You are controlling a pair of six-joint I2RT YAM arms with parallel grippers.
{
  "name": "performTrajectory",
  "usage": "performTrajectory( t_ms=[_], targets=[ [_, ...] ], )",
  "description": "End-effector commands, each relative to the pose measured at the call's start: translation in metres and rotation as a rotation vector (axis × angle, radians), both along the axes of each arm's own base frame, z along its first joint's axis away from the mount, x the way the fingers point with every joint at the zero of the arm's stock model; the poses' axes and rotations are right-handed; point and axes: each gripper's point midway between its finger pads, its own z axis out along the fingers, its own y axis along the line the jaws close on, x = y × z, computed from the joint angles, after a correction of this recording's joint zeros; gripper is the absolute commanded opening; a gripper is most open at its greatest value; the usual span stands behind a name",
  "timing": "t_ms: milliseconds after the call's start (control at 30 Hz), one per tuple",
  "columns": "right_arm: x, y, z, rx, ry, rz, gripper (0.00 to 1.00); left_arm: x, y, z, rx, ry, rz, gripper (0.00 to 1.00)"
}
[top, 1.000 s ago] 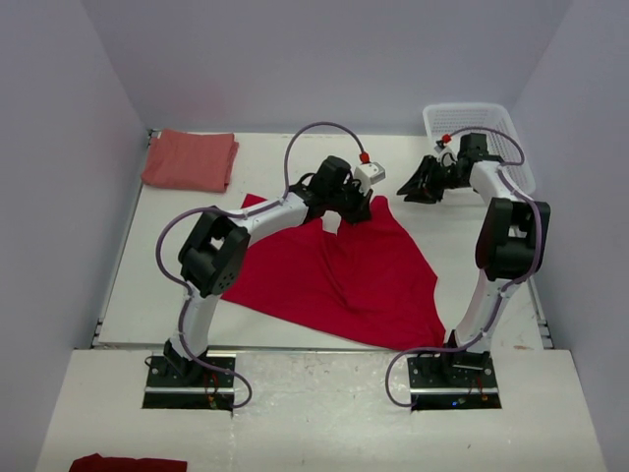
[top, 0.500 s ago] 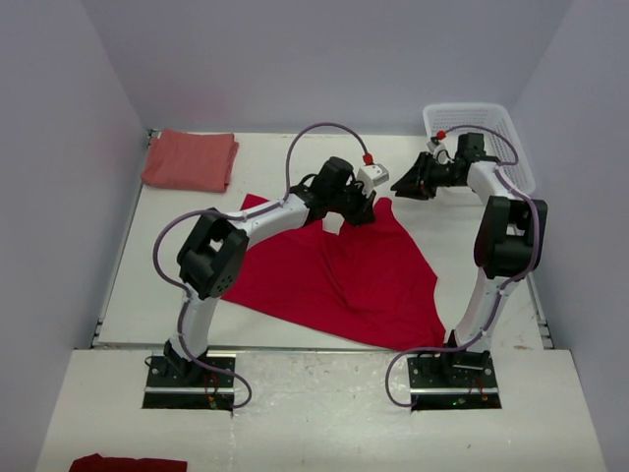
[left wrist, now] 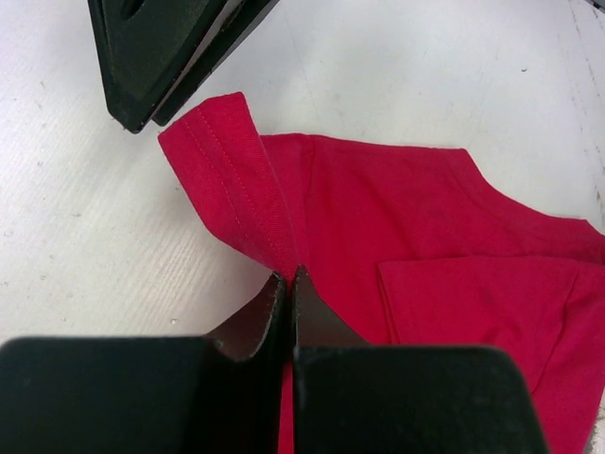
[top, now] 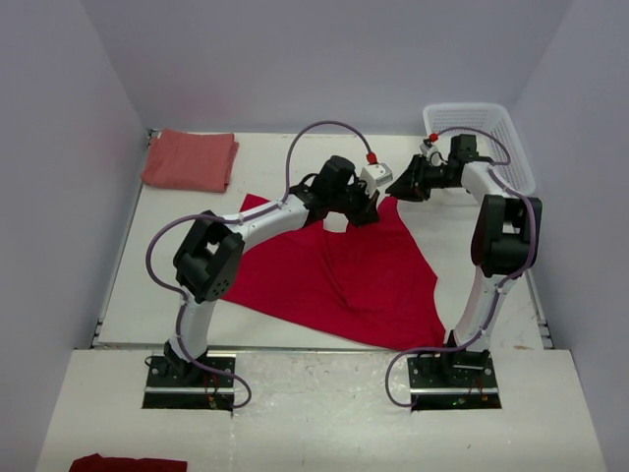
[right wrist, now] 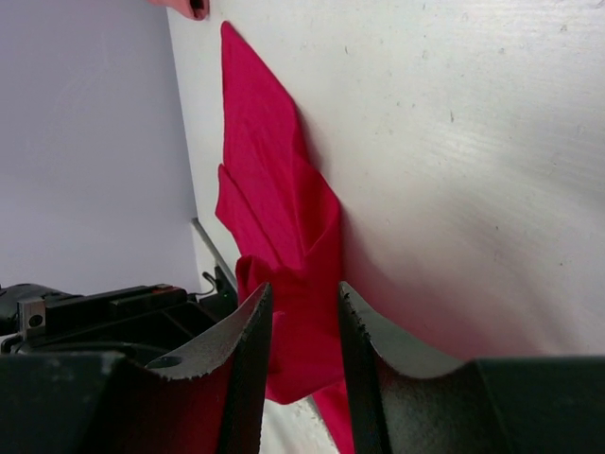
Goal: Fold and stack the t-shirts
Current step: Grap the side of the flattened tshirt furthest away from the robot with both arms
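Now we seem to be spreading the red shirt point(top: 334, 280) on the desk point(top: 138, 295) for folding: left fingers point(left wrist: 248, 326) clamp its far hem, right fingers point(right wrist: 225, 342) stand apart beside that edge and next must close on it, while the salmon shirt point(top: 190, 160) lies folded far-left.

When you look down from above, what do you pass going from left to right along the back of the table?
Folded salmon t-shirt → left gripper, pinching a corner of the spread red t-shirt → right gripper → white basket.
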Motion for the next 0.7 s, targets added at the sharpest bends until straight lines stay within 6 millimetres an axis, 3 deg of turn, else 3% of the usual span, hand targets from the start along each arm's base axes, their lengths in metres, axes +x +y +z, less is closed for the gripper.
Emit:
performTrajectory(
  t_ms=[0, 667],
  targets=[
    [-0.002, 0.006, 0.015, 0.023, -0.045, 0.03, 0.35, -0.005, -0.005, 0.033, -0.059, -0.065, -0.04, 0.0],
    [-0.022, 0.024, 0.024, 0.006, -0.069, 0.086, 0.28, -0.002, -0.007, 0.02, -0.041, -0.049, -0.039, 0.0]
  ],
)
